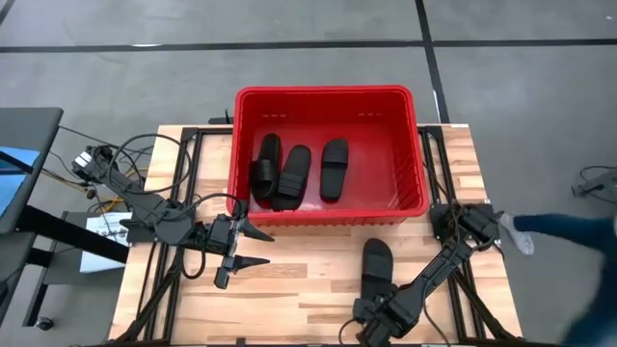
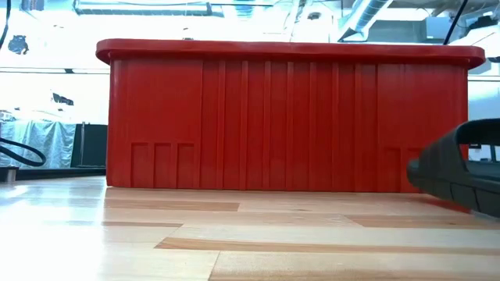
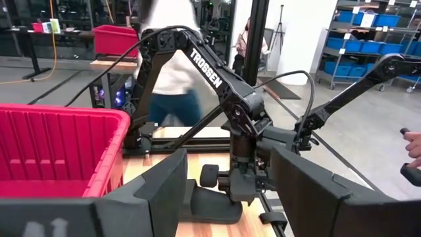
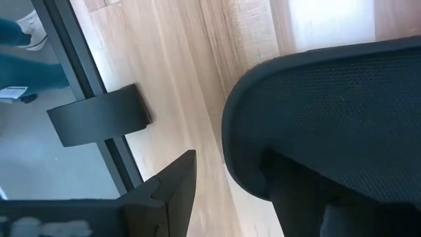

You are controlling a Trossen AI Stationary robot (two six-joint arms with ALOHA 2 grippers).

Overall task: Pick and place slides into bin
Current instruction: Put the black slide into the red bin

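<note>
- A pale butcher-block wooden table [image 1: 308, 260], its planks running lengthwise, sits over a grey floor.
- A large red bin [image 1: 328, 154] stands on the table's far half, its base flat on the wood.
- One black slide [image 1: 376, 265] lies on the bare wood in front of the bin, toward the right side, well apart from the bin's front wall.
- Black frame rails [image 1: 188, 183] run along the table's left and right edges.
</note>
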